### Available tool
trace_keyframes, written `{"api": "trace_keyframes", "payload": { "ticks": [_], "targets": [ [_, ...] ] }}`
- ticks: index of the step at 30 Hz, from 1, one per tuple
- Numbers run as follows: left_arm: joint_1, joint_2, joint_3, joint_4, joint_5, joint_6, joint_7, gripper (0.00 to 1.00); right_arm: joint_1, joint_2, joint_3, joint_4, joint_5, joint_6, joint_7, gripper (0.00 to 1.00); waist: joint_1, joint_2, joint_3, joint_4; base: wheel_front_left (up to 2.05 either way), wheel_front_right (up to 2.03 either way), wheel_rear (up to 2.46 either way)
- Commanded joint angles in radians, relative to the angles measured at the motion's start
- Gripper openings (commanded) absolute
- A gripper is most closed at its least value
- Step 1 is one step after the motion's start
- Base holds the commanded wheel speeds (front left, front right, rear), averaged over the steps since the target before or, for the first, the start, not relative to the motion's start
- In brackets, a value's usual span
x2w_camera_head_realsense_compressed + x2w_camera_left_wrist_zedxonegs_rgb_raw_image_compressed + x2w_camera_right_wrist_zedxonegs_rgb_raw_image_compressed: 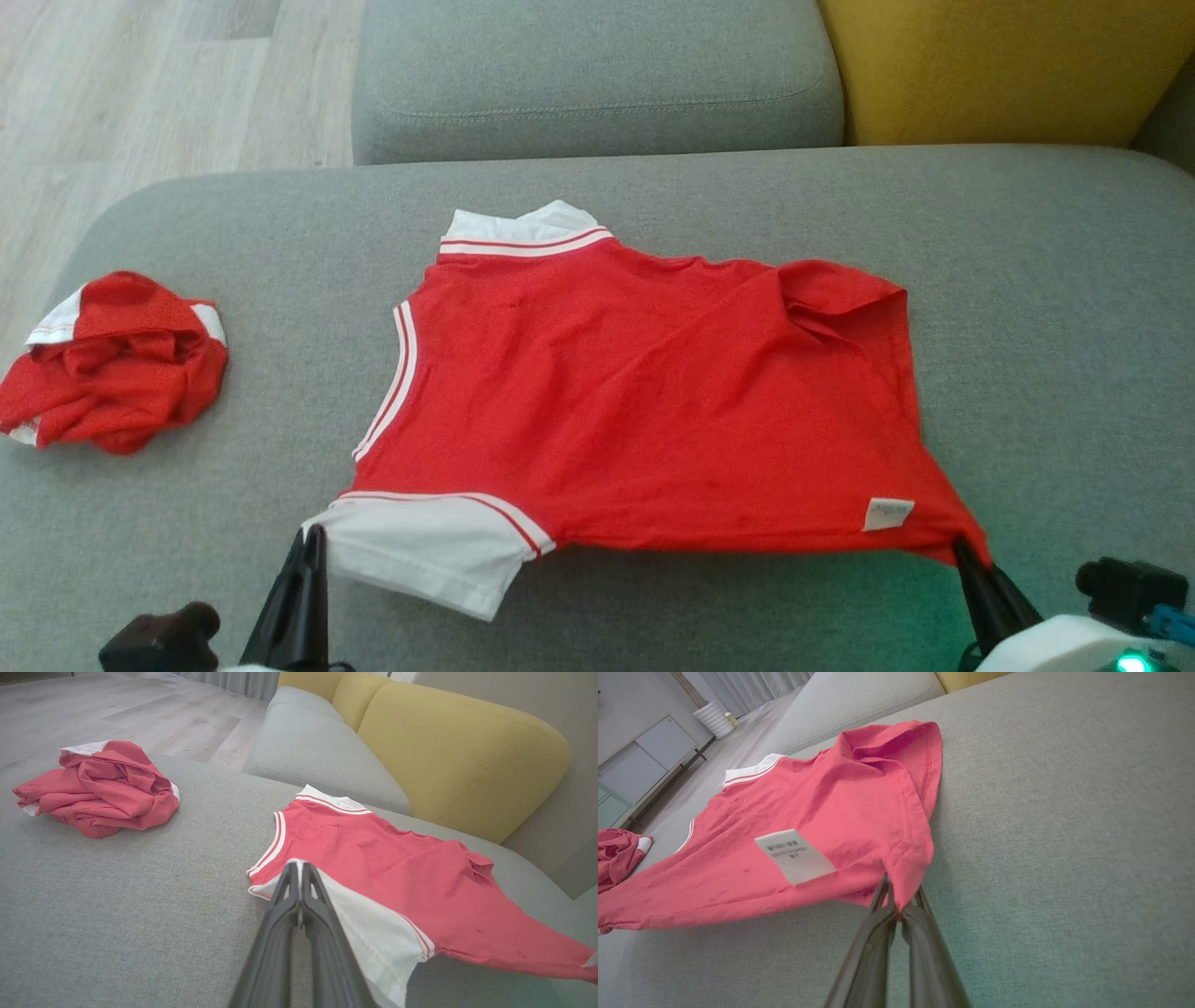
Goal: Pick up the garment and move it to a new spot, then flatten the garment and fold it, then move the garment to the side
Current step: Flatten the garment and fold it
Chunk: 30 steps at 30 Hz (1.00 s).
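The red shirt [635, 392] lies spread across the middle of the grey sofa [1027, 280], with its collar [523, 229] to the left and its near edge raised a little off the fabric. My left jaws are closed on the outer corner of the white sleeve [420, 546], and my right jaws are closed on the red corner of the hem, just beside the white label [888, 513]. It looks like thin, soft knit cloth: light, limp and not at all fragile. It will sag and crease wherever I do not support it, so I judge that only tension between my two grips will make it lie flat. The knit seems grippy rather than slippery, and it should drag on the rough sofa weave instead of sliding. That argues for lifting it clear of the seat before I move it. Corners and seams are the best places to take hold, because the stitched sleeve cuff and hem are thicker and less likely to slip out of a pinch than the open middle. The far right corner [840, 294] is doubled over on itself and will need pulling out. A second, crumpled shirt [117, 359] sits well apart on my left and should be left alone.
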Motion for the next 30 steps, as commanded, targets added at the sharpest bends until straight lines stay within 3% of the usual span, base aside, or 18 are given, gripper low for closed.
{"api": "trace_keyframes", "payload": {
  "ticks": [1, 8, 16, 22, 30],
  "targets": [
    [-0.030, 0.001, 0.027, -0.047, -0.004, 0.007, 0.001, 0.00, -0.023, -0.010, 0.012, -0.052, -0.009, -0.001, 0.006, 0.00, 0.0001, -0.0001, -0.001, -0.001, 0.00, 0.00, 0.00],
    [-0.045, 0.005, 0.016, -0.040, -0.010, 0.008, 0.012, 0.00, -0.020, 0.001, -0.009, -0.082, -0.023, -0.001, 0.054, 0.00, 0.0001, -0.0001, -0.003, 0.001, 0.00, 0.00, 0.00],
    [-0.217, 0.037, 0.012, 0.077, -0.029, -0.043, 0.011, 0.00, -0.119, 0.003, -0.015, -0.020, -0.035, -0.001, 0.139, 0.00, 0.0001, -0.0001, 0.036, -0.005, 0.00, 0.00, 0.00],
    [-0.431, 0.059, 0.016, 0.236, -0.067, -0.089, 0.036, 0.00, -0.279, 0.004, -0.020, 0.073, -0.055, -0.001, 0.200, 0.00, 0.0001, -0.0001, 0.091, -0.015, 0.00, 0.00, 0.00],
    [-0.659, 0.059, 0.016, 0.500, -0.132, -0.131, 0.079, 0.00, -0.447, -0.006, 0.005, 0.200, -0.069, -0.001, 0.190, 0.00, 0.0001, -0.0001, 0.153, -0.021, 0.00, 0.00, 0.00]
  ]
}}
